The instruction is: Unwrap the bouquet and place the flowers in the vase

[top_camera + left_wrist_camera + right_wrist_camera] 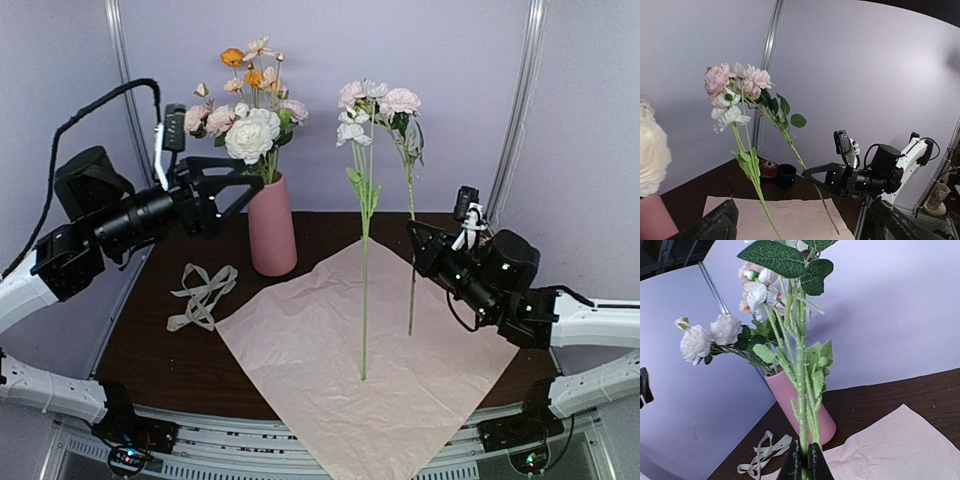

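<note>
**Unwrapping done; last stems not yet in the vase**

The paper (400,400) lies flat and open on the table (150,340), with the ribbon (200,295) loose beside it, so the unwrapping looks complete. The vase (272,240) stands upright just beyond the paper's far left edge and holds a full cluster of flowers (250,135).

The right gripper (804,460) is clamped on the middle of one stem (800,390). It holds that stem upright over the paper, apart from the vase. Two stems show from above.

The left gripper (250,185) is wide open and empty, just beside the flowers.

Judgement: most of the task is done. What is left is to carry these stems across and lower them into the crowded mouth.
</note>
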Motion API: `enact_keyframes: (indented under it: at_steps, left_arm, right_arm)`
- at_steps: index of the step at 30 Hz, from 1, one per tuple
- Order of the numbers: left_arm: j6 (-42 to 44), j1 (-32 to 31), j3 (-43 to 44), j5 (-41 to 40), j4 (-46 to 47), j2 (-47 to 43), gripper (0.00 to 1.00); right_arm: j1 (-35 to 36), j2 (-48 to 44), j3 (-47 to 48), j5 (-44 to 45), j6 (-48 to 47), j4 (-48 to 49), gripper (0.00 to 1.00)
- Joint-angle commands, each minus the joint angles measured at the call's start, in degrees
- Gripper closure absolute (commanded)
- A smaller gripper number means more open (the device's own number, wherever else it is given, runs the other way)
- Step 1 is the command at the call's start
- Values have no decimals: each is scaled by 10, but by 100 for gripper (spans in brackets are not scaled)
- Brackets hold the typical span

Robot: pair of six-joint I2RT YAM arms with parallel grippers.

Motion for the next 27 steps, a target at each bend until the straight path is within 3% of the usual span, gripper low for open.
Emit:
enact_keyframes:
  at_steps: [1,9,13,19,22,25,27]
  left_arm:
    - [10,-45,39,-31,45,63,2]
    - [-10,-74,70,-19,99,139,2]
    - [-12,-80,91,-32,100,173,2]
    - [-13,-82,85,-56,91,177,2]
    - [-14,-82,75,-64,89,173,2]
    - [-14,-83,76,-61,89,178,2]
    - [-14,-83,80,-58,92,184,2]
  right_arm:
    - [43,-35,-7,82,-58,5,100]
    - [52,-47,-35,64,-58,12,100]
    - [28,75,47,129,6,-184,100]
    - [-13,109,22,233,75,-239,100]
    - [-6,56,11,232,35,-202,100]
    - [26,-30,-38,190,-67,-36,100]
    - [31,-55,-35,160,-83,-17,100]
